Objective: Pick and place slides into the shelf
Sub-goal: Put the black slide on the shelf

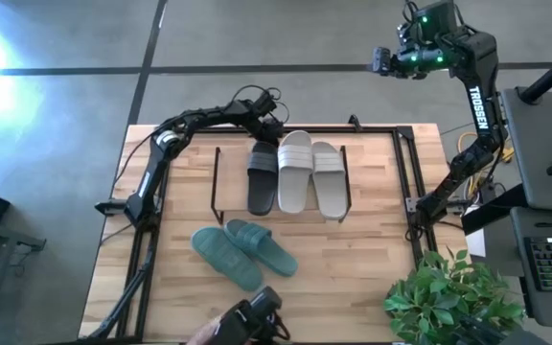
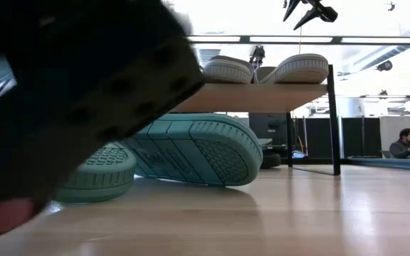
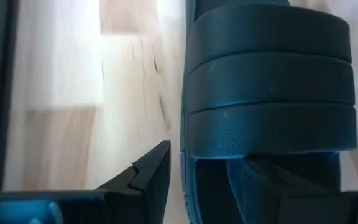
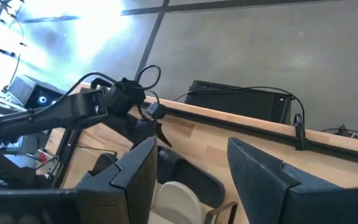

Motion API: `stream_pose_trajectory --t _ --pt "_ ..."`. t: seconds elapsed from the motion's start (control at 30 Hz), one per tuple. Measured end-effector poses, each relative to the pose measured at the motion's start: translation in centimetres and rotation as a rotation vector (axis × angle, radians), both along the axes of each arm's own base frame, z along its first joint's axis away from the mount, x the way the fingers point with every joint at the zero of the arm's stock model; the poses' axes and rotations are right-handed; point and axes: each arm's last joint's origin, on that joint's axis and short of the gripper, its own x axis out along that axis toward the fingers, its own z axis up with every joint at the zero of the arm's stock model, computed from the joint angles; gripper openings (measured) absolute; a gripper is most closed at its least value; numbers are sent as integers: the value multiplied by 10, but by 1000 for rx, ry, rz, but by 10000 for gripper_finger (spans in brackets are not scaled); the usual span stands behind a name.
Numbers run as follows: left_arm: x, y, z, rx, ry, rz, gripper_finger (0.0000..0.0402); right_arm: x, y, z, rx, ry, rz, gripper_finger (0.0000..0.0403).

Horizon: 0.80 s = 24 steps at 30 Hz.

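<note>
Fingers of the left gripper (image 1: 268,134) straddle the black slide (image 1: 262,177) on the shelf (image 1: 220,182), seating it beside the white pair (image 1: 310,172); right gripper (image 4: 191,180) waits open, raised far right.

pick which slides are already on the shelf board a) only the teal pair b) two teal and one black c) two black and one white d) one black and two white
d: in the high view one black slide and two white slides lie side by side on the shelf, while the teal slides lie on the table in front of it.
</note>
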Motion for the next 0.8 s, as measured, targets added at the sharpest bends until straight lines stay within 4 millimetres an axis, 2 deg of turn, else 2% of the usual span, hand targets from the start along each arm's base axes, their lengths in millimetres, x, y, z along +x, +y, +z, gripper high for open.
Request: stream_pose_trajectory --t 0.3,0.4,0.6,0.8 --pt "15 -4 6 93 -94 -43 132 0 0 0 -2 2 0 187" --pt "17 -6 6 113 -101 -70 105 0 0 0 -2 2 0 187" --pt "20 -8 6 148 -118 -111 13 0 0 0 -2 2 0 187" --pt "20 -7 6 160 -102 -92 2 0 0 0 -2 2 0 187"
